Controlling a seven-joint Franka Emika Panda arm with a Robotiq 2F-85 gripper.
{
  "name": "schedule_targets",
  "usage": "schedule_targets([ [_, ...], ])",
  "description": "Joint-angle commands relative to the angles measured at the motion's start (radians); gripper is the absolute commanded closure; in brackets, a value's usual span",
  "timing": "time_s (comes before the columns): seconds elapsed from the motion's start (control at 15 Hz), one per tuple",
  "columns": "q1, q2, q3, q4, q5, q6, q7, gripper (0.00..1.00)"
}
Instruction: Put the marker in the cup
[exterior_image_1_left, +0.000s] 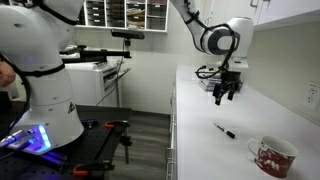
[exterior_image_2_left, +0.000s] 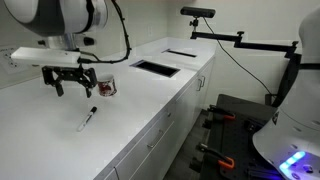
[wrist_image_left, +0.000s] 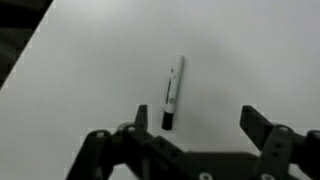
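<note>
The marker (exterior_image_1_left: 226, 131) is a thin white stick with a black end, lying flat on the white counter. It shows in both exterior views (exterior_image_2_left: 88, 118) and in the wrist view (wrist_image_left: 172, 92), just right of my left finger. The cup (exterior_image_1_left: 274, 156) is a squat red mug with a white pattern and white inside, standing near the counter's back in an exterior view; it also shows behind the gripper (exterior_image_2_left: 106, 88). My gripper (exterior_image_1_left: 226, 92) (exterior_image_2_left: 74, 85) (wrist_image_left: 202, 125) is open and empty, hanging above the counter over the marker.
Two rectangular slots are cut into the counter (exterior_image_2_left: 150, 100) farther along. A white robot body (exterior_image_1_left: 45, 70) and a camera stand (exterior_image_2_left: 215, 35) stand beside the counter. A wall outlet (exterior_image_1_left: 311, 95) sits on the wall.
</note>
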Motion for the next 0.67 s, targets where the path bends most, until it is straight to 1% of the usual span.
schedule_targets([
  [0.0, 0.003, 0.081, -0.003, 0.013, -0.019, 0.081, 0.051, 0.0],
  [0.13, 0.009, 0.141, -0.005, 0.033, -0.019, 0.124, 0.042, 0.0],
  [0.2, 0.019, 0.167, -0.017, 0.046, -0.024, 0.141, 0.054, 0.0],
  [0.4, 0.022, 0.226, -0.026, 0.081, -0.014, 0.181, 0.047, 0.0],
  [0.47, 0.023, 0.247, -0.031, 0.101, -0.012, 0.181, 0.049, 0.06],
  [0.53, 0.025, 0.264, -0.038, 0.121, -0.018, 0.182, 0.045, 0.26],
  [0.6, 0.023, 0.276, -0.041, 0.139, -0.02, 0.174, 0.037, 0.3],
])
